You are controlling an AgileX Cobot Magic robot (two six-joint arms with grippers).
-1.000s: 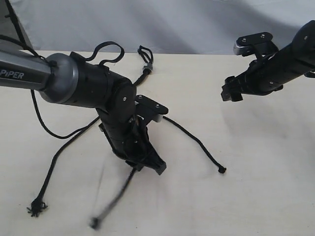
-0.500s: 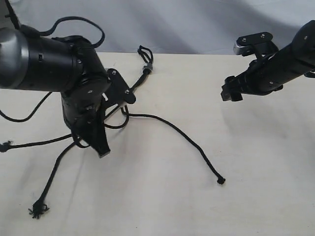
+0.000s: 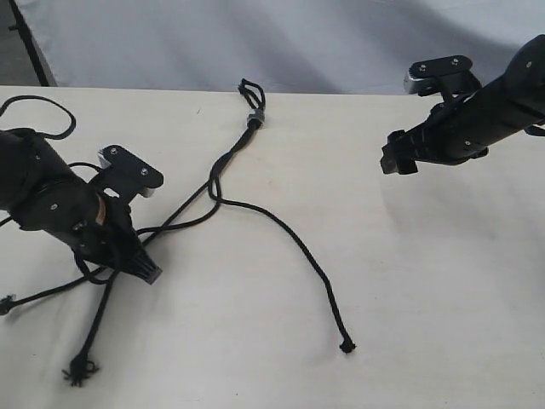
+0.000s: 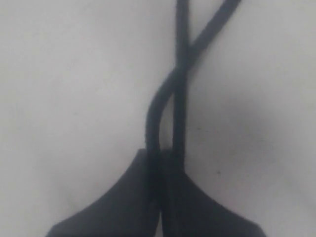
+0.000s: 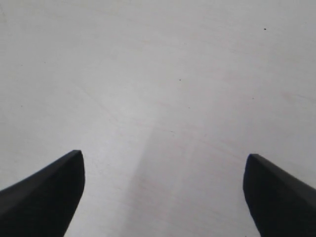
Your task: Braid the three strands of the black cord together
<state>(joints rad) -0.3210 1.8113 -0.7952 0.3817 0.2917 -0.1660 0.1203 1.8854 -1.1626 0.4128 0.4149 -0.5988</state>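
The black cord lies on the pale table with its short loop (image 3: 249, 88) and grey band (image 3: 254, 118) at the far edge. One strand (image 3: 294, 243) curves down the middle to a knotted tip (image 3: 347, 347). The other two strands run left, ending in a frayed tip (image 3: 78, 371) and a tip at the left edge (image 3: 7, 305). My left gripper (image 3: 145, 273) is low at the left, shut where two crossing strands (image 4: 180, 74) enter its jaws (image 4: 165, 155). My right gripper (image 3: 393, 158) hovers open at the right, with only bare table between its fingers (image 5: 163, 197).
The left arm's glossy cable (image 3: 34, 106) loops over the table's far left corner. A grey backdrop (image 3: 324, 43) rises behind the table's far edge. Bare table surface (image 3: 443, 281) spreads under and in front of the right arm.
The left arm has swung left, pulling strands with it. The middle strand's tip has slid nearer and leftward. The right arm has not moved.
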